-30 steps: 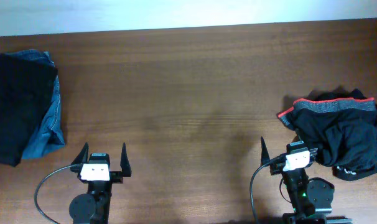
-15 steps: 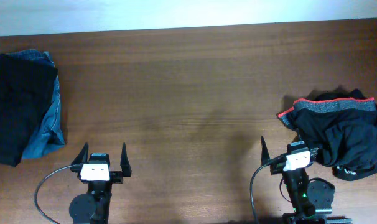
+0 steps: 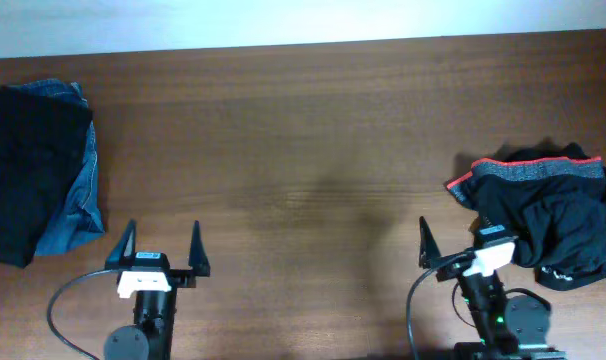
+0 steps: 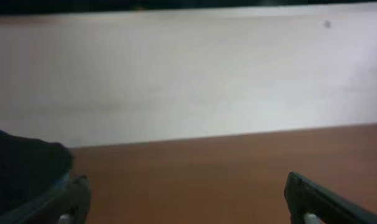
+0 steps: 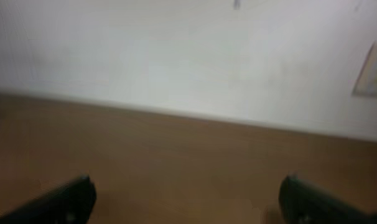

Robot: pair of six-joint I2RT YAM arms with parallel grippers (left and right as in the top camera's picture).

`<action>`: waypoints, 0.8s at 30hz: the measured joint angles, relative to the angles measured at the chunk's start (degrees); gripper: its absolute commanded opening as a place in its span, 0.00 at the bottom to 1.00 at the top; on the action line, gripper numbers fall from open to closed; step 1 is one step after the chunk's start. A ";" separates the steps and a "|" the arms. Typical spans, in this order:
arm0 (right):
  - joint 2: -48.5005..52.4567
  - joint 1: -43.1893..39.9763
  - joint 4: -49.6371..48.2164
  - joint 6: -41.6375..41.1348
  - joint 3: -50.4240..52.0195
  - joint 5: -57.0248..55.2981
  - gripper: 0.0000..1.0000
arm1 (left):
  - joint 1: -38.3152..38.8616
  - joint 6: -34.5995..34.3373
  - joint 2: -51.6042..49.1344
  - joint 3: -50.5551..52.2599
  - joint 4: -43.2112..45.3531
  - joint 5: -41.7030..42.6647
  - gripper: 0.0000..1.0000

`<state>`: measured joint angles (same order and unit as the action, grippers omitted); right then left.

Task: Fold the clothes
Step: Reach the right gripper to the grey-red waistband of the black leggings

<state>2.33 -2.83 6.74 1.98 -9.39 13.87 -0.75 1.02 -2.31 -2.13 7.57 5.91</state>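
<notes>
**Both claws wide open, holding nothing**

Left claw (image 3: 163, 232) and right claw (image 3: 465, 242) sit at the near edge of the wooden surface (image 3: 303, 150), jaws spread. Crumpled black trousers (image 3: 555, 222) with a grey, red-edged waistband lie just beside the right claw. Far left, a black garment (image 3: 23, 170) is stacked on blue denim (image 3: 81, 195).

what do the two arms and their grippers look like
Mostly black. The left gripper and right gripper each have two dark, pointed fingers with a white block behind them. A thin black cable loops out beside each one, and a small green light shows on the right arm.
</notes>
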 measured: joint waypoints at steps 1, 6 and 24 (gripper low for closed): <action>1.66 0.02 3.04 -0.52 -4.46 0.20 0.99 | 0.00 -0.24 -1.86 -1.36 -0.79 1.27 0.99; 14.64 0.02 15.96 -1.70 -25.31 0.57 0.99 | 0.00 -0.90 -20.06 -15.87 -4.24 6.29 0.99; 61.26 -0.76 44.11 -4.90 -58.95 1.66 0.99 | 6.16 -1.40 -92.02 -67.56 -11.80 42.07 0.99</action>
<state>63.59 -3.60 50.85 -2.92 -68.34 15.53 5.41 -0.38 -94.32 -69.69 -4.23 47.99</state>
